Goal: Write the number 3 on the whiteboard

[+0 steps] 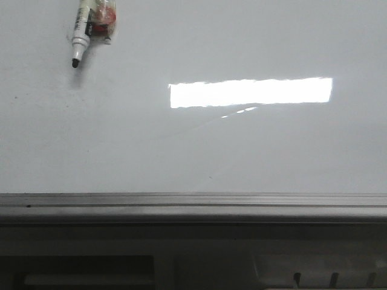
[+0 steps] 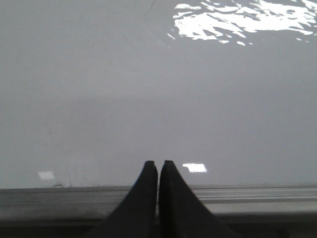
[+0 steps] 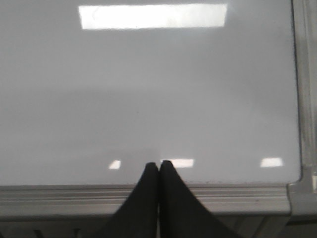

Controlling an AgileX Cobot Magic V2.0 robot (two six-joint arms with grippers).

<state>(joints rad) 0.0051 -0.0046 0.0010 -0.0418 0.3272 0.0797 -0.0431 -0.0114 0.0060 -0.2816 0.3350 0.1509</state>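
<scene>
Okay, both tools sit low at the near rail and neither holds anything. On my left wrist view the left tool [image 2: 158, 166] has its two black fingers [image 2: 147, 178] pressed tip to tip, shut on nothing, with the grey rail [image 2: 257, 196] crossing right at the fingers and bare whiteboard [image 2: 148, 99] stretching away ahead of the tips. Same on the right wrist view: right tool [image 3: 159, 166] closed, fingers [image 3: 171, 181] together, empty, rail under them, and the board's corner bracket [image 3: 302, 193] off to one side of that tool.

The whiteboard [image 1: 242, 157] fills the front view, glossy, with a bright rectangular light glare [image 1: 251, 92] on it. I see no drawn 3 anywhere; the only marks are faint thin streaks [image 1: 208, 124] just under the glare, too pale to tell whether they are ink, scratches or reflection.

A marker [image 1: 81, 33] lies on the board, well ahead of both tools and toward the left tool's side, far from either. It is uncapped, dark tip [image 1: 75, 63] pointing back toward the tools, white barrel with a black label, and something red and clear [image 1: 104, 21] touching it; I cannot make out what that is.

Neither tool shows in the front view.
</scene>
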